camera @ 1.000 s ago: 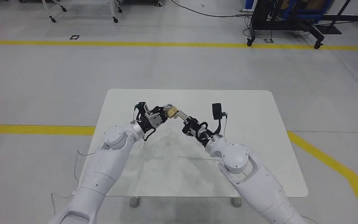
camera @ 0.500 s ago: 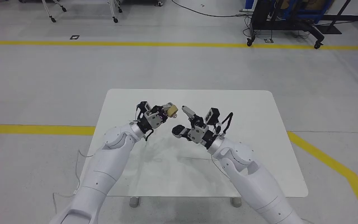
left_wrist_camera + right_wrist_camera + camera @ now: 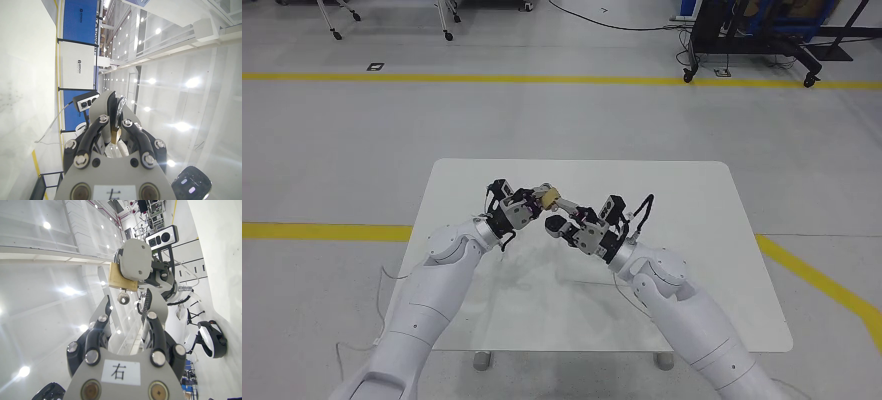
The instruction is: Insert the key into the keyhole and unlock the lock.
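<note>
A brass padlock is held above the white table by my left gripper, which is shut on it. In the left wrist view the left gripper pinches the padlock and its steel shackle. The right wrist view shows the padlock with a silver key sitting in its keyhole. My right gripper is open, the key's head between its fingertips without touching them. From above, the right gripper sits just beside the lock.
Both arms meet over the table's middle, near its far half. Bare tabletop lies all around them. Yellow floor lines and wheeled racks lie well beyond the table.
A second ago the right gripper was at the lock's keyhole end. It let go, drew back and turned, and now stands close to the lock again, open. The left arm moved only a little.
</note>
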Controlling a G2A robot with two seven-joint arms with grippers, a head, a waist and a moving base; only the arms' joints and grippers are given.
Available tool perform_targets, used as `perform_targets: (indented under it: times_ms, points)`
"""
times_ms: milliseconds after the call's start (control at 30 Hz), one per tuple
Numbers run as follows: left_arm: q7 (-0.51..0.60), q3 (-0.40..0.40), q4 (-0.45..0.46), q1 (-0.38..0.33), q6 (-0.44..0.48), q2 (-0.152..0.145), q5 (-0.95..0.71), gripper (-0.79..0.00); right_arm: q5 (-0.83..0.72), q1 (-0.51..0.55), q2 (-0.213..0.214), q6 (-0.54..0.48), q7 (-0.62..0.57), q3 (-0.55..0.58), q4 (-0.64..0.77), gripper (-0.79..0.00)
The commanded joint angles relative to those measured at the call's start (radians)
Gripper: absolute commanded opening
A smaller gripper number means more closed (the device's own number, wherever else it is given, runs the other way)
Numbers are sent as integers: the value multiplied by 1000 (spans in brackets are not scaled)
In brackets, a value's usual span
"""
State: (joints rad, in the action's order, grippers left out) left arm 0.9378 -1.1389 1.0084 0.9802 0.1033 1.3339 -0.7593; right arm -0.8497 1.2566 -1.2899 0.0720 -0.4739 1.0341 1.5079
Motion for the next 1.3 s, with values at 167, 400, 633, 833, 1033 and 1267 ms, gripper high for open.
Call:
perform_targets:
  times_ms: [167,400,633,833,1033,1267]
  points:
    - [7,-1,0,-2,0,0,8,-785,3,3,-2,1,4,9,-4,-628]
    - [14,0,0,-4,4,0,20,-785,-3,6,-7,5,-2,6,0,-785]
    - [20,1,17,-6,53,-3,72,-785,-146,20,-19,-12,-1,23,-16,-785]
    - [-12,-4,40,8,105,-5,104,-785,-196,12,-25,-3,-25,30,-42,-785]
    - [-38,-16,57,24,118,-6,102,-785,-141,6,-23,10,-52,33,-37,-292]
    - [-113,-32,84,30,142,-17,228,-785,-69,15,-14,10,-44,67,-23,-320]
